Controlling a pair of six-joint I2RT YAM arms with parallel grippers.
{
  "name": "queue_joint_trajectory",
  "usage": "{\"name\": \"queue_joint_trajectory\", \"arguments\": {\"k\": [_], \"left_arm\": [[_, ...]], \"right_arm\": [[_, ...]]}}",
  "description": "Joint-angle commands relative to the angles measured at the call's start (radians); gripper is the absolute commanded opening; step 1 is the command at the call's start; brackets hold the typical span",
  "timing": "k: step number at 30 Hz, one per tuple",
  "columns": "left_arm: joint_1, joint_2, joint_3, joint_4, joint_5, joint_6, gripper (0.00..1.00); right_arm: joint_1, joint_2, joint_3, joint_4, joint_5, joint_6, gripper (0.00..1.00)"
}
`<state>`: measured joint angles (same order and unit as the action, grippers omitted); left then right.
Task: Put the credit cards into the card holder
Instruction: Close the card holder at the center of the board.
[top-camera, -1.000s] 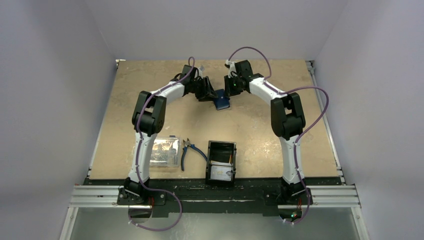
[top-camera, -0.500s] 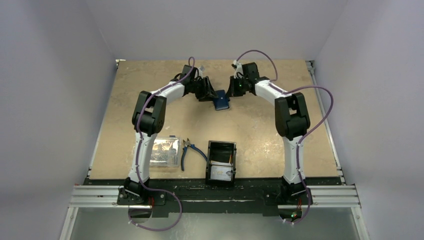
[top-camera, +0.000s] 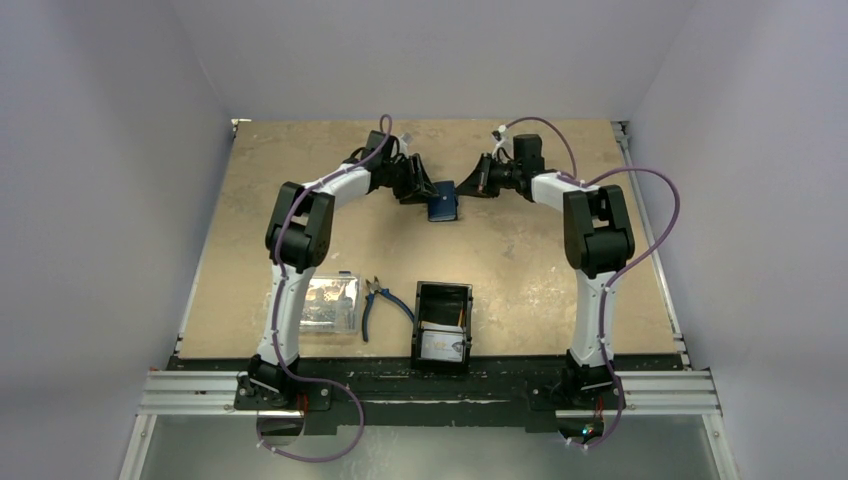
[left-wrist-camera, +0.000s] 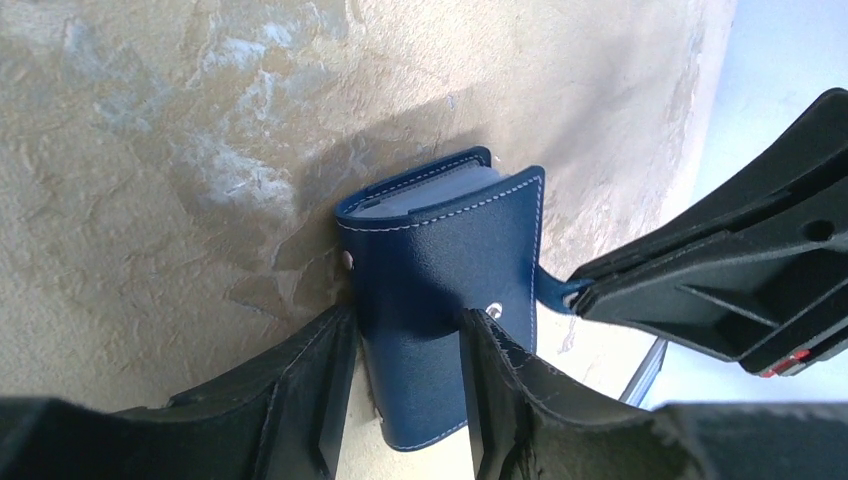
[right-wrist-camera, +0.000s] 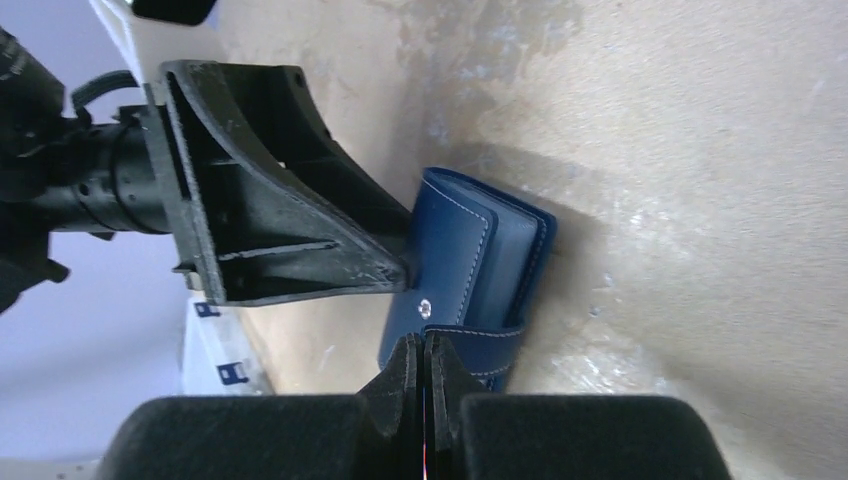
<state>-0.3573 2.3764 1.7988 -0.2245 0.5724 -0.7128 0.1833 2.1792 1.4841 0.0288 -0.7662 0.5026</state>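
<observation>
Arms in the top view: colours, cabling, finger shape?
Both the left arm and the right arm have white links with black joint housings. A purple cable loops along each. Fingers are black, wedge-shaped, with open ribbing.

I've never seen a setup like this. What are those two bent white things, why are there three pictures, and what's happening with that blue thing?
Those are two robot arms bolted at the near edge of the table, each ending in a two-fingered pincer. The wide picture comes from a fixed camera above and behind them. The two close-ups come from a small camera on each wrist, so you see that arm's own fingers.

The blue thing is a folding card holder. The left pincer presses on it to steady it, and the right pincer, shut tight, pinches its closing tab.

Nearer the arms' bases lie a black tray with cards in it, blue-handled pliers and a clear box.
</observation>
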Motion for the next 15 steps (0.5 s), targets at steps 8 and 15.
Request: {"name": "queue_joint_trajectory", "arguments": {"k": [8, 15], "left_arm": [[-0.039, 0.015, -0.002, 0.009, 0.003, 0.012, 0.42], [-0.040, 0.010, -0.005, 0.021, 0.012, -0.001, 0.42]], "right_arm": [[0.009, -0.014, -0.031, 0.153, -0.062, 0.169, 0.00], [0.039, 0.008, 0.066, -0.057, 0.056, 0.018, 0.00]]}}
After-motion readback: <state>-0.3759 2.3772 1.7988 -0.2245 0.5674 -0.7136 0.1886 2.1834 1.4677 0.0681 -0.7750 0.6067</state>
